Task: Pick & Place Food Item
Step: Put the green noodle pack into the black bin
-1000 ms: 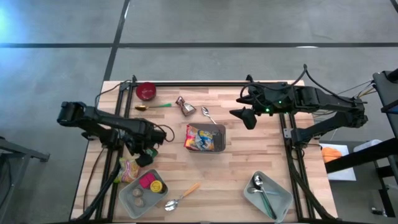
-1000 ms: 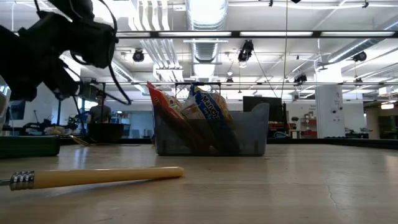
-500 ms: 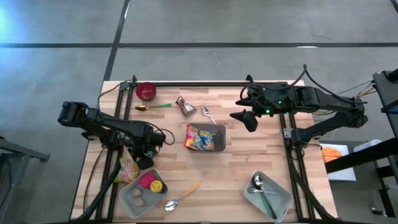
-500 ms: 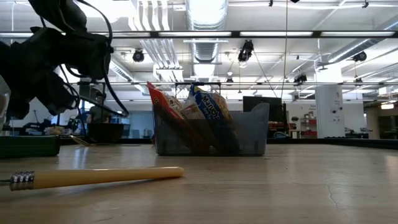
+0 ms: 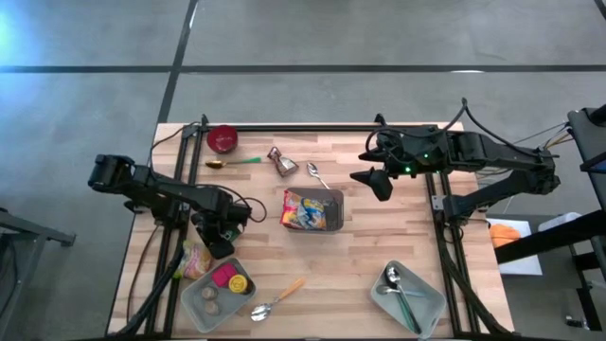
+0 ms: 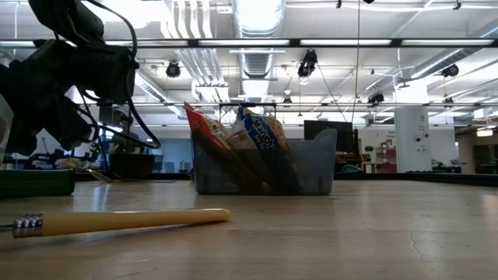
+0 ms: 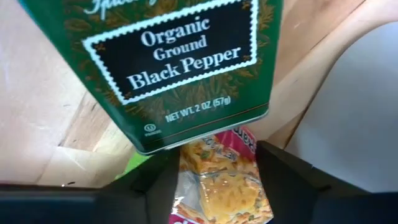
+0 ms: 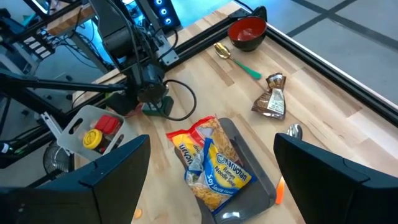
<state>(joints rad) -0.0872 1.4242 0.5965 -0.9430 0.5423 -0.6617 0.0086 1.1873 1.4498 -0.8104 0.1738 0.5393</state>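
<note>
Centre of surface (image 5: 379, 246): bin (image 5: 325, 214) holding noodle packs (image 5: 305, 210).
Behind bin: foil bag (image 5: 282, 164), spoon (image 5: 316, 174); farther left, second spoon (image 5: 232, 163), bowl (image 5: 222, 138).
Front left: tray (image 5: 210, 296) with cans (image 5: 231, 279); beside it, wooden-handled spoon (image 5: 277, 297).
Front right: tray of cutlery (image 5: 407, 296).
Left gripper (image 5: 220, 239): over snack packet (image 5: 196, 259), pepper tin (image 7: 180, 68) touching the packet's far edge.
Right gripper (image 5: 379, 180): right of bin, apart.

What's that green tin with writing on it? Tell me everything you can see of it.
The green tin reads "Organic Ground Black Pepper" in white on a black panel with a scalloped white border. It looks like painted metal with a silvery rim, lying flat on the wooden table. A noodle packet shows just past its edge, between the left gripper fingers.
</note>
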